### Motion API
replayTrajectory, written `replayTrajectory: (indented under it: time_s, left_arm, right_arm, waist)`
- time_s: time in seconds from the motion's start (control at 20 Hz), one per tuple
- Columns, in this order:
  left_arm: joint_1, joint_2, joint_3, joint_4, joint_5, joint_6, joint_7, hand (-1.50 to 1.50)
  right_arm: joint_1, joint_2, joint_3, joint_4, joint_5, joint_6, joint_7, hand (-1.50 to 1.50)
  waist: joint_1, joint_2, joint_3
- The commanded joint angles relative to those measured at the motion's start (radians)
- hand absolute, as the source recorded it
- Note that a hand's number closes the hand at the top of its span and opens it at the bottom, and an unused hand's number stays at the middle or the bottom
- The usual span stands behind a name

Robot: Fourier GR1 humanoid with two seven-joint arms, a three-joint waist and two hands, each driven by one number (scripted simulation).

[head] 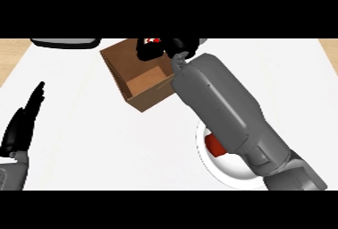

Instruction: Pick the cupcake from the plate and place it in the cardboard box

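The white tabletop (86, 147) fills nearly the whole view, with a strip of tan wood showing along its far edge at both the left and right corners; its widest bare stretch lies in the middle and near left, between the left hand and the plate. The right forearm (228, 112) is the next largest thing, a grey bulk running diagonally from the near right corner up toward the far middle, crossing over the plate and the right wall of the box. The cardboard box (142, 82) stands at the far middle, open at the top, turned at an angle so one corner points toward the near side, and its brown inner walls are visible. The white plate (221, 172) lies at the near right, well apart from the box, and is mostly covered by the forearm, with only its left rim and a red patch (214, 145) on it showing. The left hand (23, 120) rests by the left edge, fingers straight and released, pointing to the far side, clear of everything. The right hand (162, 48) hangs over the far rim of the box, its black fingers curled around the cupcake (153, 41), of which only a small red and white bit shows. A dark rounded object (66, 43) sits at the far left edge.
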Motion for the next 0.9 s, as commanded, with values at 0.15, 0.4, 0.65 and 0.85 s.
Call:
replayTrajectory:
  time_s: [0.15, 0.4, 0.65, 0.85]
  left_arm:
    - [-0.039, -0.023, -0.029, -0.004, -0.018, -0.001, 0.013, 0.00]
    - [-0.095, -0.003, -0.019, 0.032, -0.009, -0.027, 0.015, 0.00]
    - [-0.112, -0.022, -0.047, -0.003, -0.024, -0.025, 0.059, 0.00]
    - [-0.110, -0.049, -0.062, 0.051, -0.051, 0.005, 0.011, 0.00]
  right_arm:
    - [-0.114, 0.001, 0.016, 0.322, -0.108, -0.117, -0.110, 1.50]
    - [-0.108, 0.001, 0.021, 0.424, -0.170, -0.205, -0.071, 1.50]
    - [-0.123, 0.001, -0.022, 0.498, -0.261, -0.194, -0.122, -1.50]
    - [-0.138, 0.001, -0.009, 0.496, -0.316, -0.234, -0.182, -1.50]
  waist:
    - [0.038, 0.014, -0.001]
    - [0.060, 0.024, -0.001]
    - [0.080, 0.029, 0.001]
    - [0.085, 0.031, -0.001]
